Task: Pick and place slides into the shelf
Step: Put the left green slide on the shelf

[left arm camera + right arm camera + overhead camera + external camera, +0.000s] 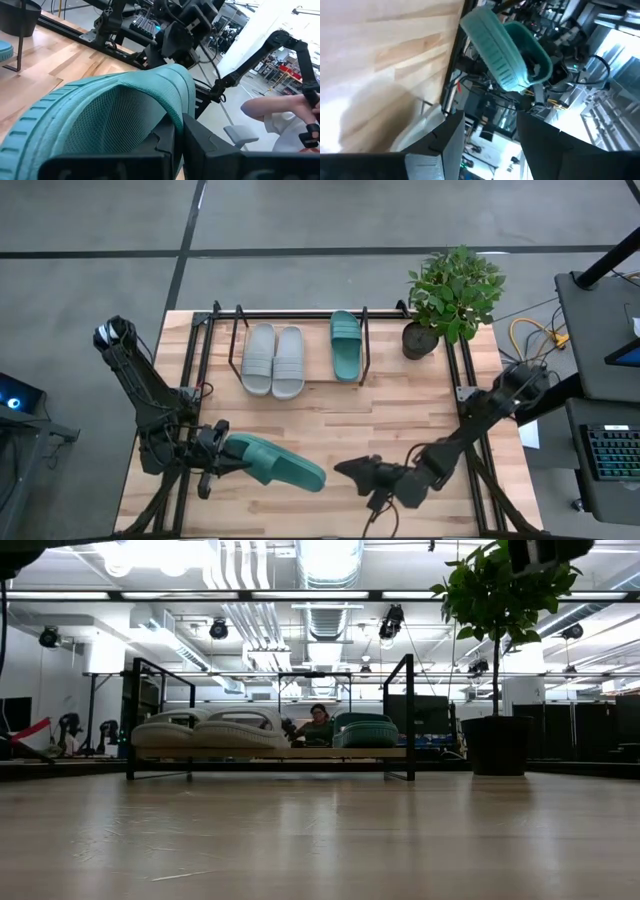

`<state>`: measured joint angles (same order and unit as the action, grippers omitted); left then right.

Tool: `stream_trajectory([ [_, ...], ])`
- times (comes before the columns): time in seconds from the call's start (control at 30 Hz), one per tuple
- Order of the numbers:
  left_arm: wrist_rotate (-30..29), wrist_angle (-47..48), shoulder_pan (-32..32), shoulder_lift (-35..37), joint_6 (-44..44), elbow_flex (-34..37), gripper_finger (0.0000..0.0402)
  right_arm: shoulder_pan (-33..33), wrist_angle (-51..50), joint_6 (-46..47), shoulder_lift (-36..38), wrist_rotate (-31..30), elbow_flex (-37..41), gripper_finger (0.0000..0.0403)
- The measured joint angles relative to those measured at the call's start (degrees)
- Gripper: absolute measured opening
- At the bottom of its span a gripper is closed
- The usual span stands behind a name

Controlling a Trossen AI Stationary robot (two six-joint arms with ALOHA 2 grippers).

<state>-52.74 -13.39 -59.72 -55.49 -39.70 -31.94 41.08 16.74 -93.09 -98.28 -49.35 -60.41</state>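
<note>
A dark teal slide [278,464] is lifted over the table's near left part, with my left gripper [218,454] shut on its left end. It also shows in the right wrist view [505,47]. My right gripper [345,470] stands open to the slide's right, pointing at it, nothing between its fingers [445,145]. On the shelf [318,376] at the back lie two light grey slides [272,360] side by side and another teal slide [346,345], soles on the board. The low view shows the shelf [270,753] and these slides but neither gripper. My left gripper pinches the slide's edge [172,127] between its two fingers at the end toward the table's left. It comes in nearly level from the left, along the slide. The slide juts out to the right, the opening under its strap facing the wrist camera, clear of the table.
A potted plant [452,295] stands at the back right beside the shelf. The table's middle [330,425] between the shelf and the arms is bare wood. A person [318,725] sits beyond the shelf, and a person's arm [280,107] shows off the table.
</note>
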Motion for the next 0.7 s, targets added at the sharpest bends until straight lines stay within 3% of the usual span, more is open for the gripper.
stream_trajectory([
  [0.23,0.67,-0.03,0.0,0.1,-0.07,0.0,0.0,0.81,-2.94,-1.32,-1.77,0.76,-5.46,0.0217],
  [0.43,0.81,-0.02,0.0,0.12,-0.09,0.0,0.0,0.92,-10.63,0.48,-2.07,6.13,-7.86,0.026],
  [0.7,0.78,-0.15,0.0,-0.34,-0.32,0.0,0.0,-0.42,-10.49,-2.64,-2.16,8.0,-7.76,0.0265],
])
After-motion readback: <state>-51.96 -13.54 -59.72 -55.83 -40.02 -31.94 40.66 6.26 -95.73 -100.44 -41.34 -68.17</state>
